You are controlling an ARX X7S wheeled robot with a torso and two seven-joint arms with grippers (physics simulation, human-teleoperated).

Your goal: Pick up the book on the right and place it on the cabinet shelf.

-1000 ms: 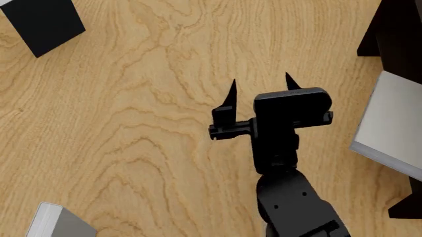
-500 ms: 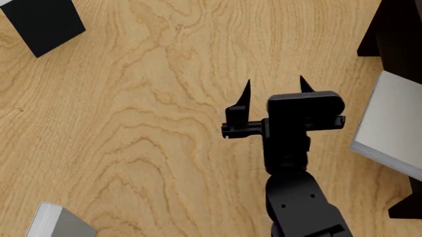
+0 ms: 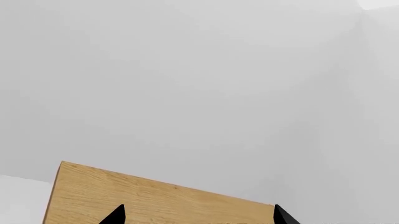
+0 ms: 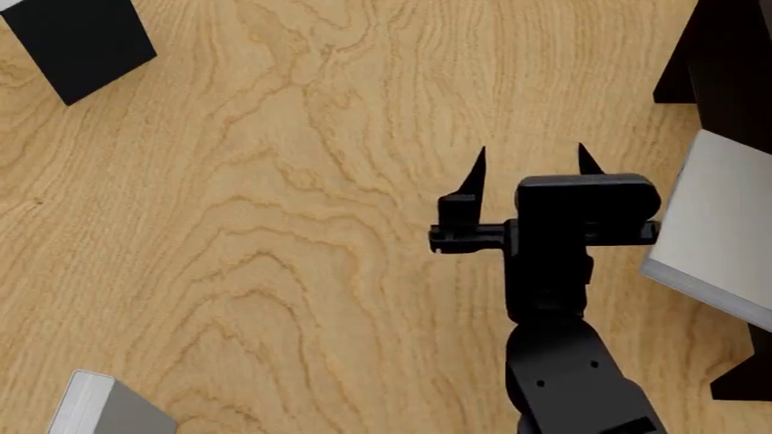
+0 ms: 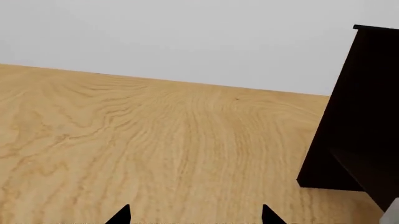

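The light grey book [image 4: 718,221] lies at the right edge of the head view, between two parts of the very dark cabinet [image 4: 728,50]. My right gripper [image 4: 531,155] is open and empty above the wooden table, just left of the book and apart from it. In the right wrist view the gripper [image 5: 194,216] shows only its two tips, spread wide, with the cabinet [image 5: 361,116] off to one side. My left gripper [image 3: 199,216] is open and empty; it shows only in the left wrist view, over a table edge.
A black book [image 4: 79,41] lies at the far left corner of the head view. The look-alike grey book [image 4: 103,407] lies at the near left. The wooden table [image 4: 266,199] spans the view. A dark cabinet foot [image 4: 746,366] stands at the near right.
My right gripper has moved to the right, closer to the light grey book, still open. The books and cabinet have not moved.
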